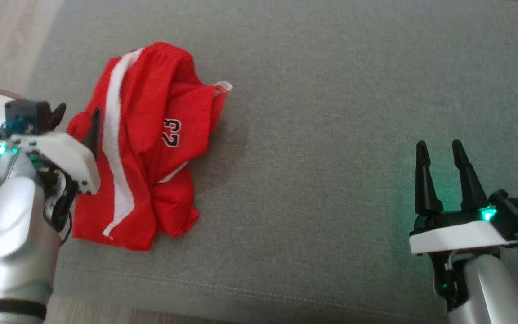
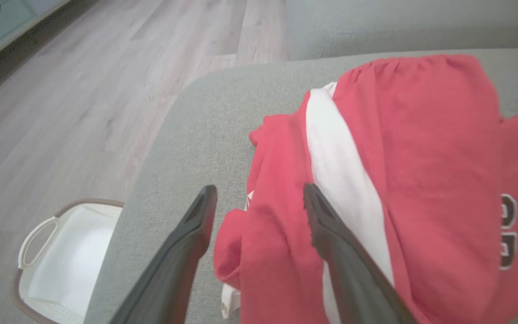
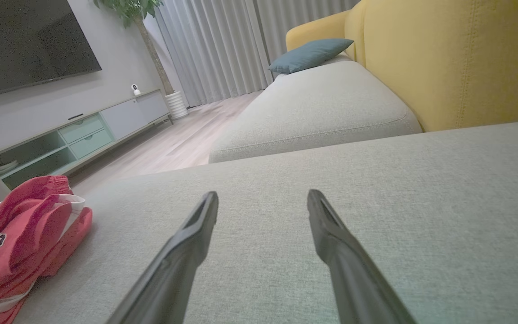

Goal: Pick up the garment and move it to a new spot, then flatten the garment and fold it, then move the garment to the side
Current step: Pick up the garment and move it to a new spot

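The garment [image 1: 146,135] is a red pair of shorts with a white side stripe and a "23" print, lying crumpled on the left part of the grey cushion [image 1: 331,112]. My left gripper [image 1: 77,112] hovers open at the garment's left edge, one finger over the red cloth, nothing held. From the left wrist the garment [image 2: 421,157] spreads beyond the open left gripper [image 2: 259,198]. My right gripper [image 1: 441,150] stands open over bare cushion at the lower right, far from the cloth. Seen from the right wrist, the right gripper [image 3: 263,200] is open and the garment [image 3: 20,243] lies at the far left.
A white basket [image 2: 56,265] with a brown rim stands on the wooden floor [image 2: 61,112] beside the cushion's left edge. Another grey seat [image 3: 322,103], a yellow backrest [image 3: 457,54] and a teal pillow [image 3: 308,54] lie beyond. A TV cabinet [image 3: 74,135] lines the wall.
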Tool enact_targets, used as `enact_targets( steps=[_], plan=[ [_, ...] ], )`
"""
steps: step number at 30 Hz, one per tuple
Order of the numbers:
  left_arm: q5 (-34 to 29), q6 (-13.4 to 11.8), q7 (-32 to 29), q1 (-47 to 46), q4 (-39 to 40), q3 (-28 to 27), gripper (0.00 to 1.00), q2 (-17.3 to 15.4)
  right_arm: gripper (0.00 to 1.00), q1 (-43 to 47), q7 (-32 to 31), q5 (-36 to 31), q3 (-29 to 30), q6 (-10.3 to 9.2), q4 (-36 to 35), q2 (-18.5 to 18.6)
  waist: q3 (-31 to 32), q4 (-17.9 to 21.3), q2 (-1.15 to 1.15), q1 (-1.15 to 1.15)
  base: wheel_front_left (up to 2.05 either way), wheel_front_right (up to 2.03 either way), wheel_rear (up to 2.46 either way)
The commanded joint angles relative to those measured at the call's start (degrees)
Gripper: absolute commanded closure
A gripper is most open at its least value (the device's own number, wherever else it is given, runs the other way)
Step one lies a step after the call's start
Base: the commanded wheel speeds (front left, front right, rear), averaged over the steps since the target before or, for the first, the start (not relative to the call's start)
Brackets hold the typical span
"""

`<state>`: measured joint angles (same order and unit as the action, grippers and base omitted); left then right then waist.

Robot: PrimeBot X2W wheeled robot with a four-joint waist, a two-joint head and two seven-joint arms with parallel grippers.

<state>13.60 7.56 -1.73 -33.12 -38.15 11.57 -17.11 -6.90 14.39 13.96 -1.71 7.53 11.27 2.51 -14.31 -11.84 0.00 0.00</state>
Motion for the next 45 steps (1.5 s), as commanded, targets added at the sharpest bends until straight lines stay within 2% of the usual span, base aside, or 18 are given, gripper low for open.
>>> enact_targets(
  steps=[1,10,11,12,19,27,37,45],
  plan=[
    [1.04,-0.11,-0.46,-3.02,0.78,-1.07,0.00,-3.19,0.00,-1.71,0.61,-0.48,-1.40,-0.04,-2.14,0.37,-1.62,1.32,0.00,0.00,0.00,0.00,0.00],
    [8.98,-0.09,-4.50,-10.84,-9.83,7.73,0.00,-7.47,0.00,-3.07,0.61,-0.45,-1.14,-0.04,-3.32,0.37,-5.30,3.73,0.00,0.00,0.00,0.00,0.00],
    [9.77,-0.09,-4.39,-11.39,-10.75,8.24,0.52,-7.64,0.00,-3.16,0.61,-0.38,-1.08,-0.04,-3.40,0.37,-5.46,3.91,0.00,0.00,0.00,0.00,0.00],
    [10.47,-0.09,-3.81,-11.84,-11.34,8.54,1.00,-7.81,0.00,-3.20,0.61,-0.31,-0.98,-0.04,-3.45,0.37,-5.50,4.01,0.00,0.00,0.00,0.00,0.00],
    [11.44,-0.16,5.52,-15.01,-14.36,8.76,1.00,-9.63,0.00,-2.93,0.61,0.67,-1.32,-0.04,-2.73,0.37,-3.16,4.70,0.00,0.00,0.00,0.00,0.00],
    [11.46,-2.36,14.49,-16.84,-12.15,6.70,1.00,-11.18,0.00,-1.47,0.61,2.54,-2.23,-0.04,-1.28,0.37,3.21,5.15,0.00,0.00,0.00,0.00,0.00],
    [11.51,-5.76,16.47,-14.49,3.11,4.48,1.00,-11.27,0.00,0.49,0.61,4.96,-3.87,-0.04,-0.11,0.37,8.55,5.94,0.00,0.00,0.00,0.00,0.00],
    [11.94,-8.90,13.41,-9.49,14.65,4.43,1.00,-11.98,0.00,1.12,0.61,5.85,-5.15,-0.04,-0.01,0.37,9.95,7.54,0.00,0.00,0.00,0.00,0.00]
  ],
)
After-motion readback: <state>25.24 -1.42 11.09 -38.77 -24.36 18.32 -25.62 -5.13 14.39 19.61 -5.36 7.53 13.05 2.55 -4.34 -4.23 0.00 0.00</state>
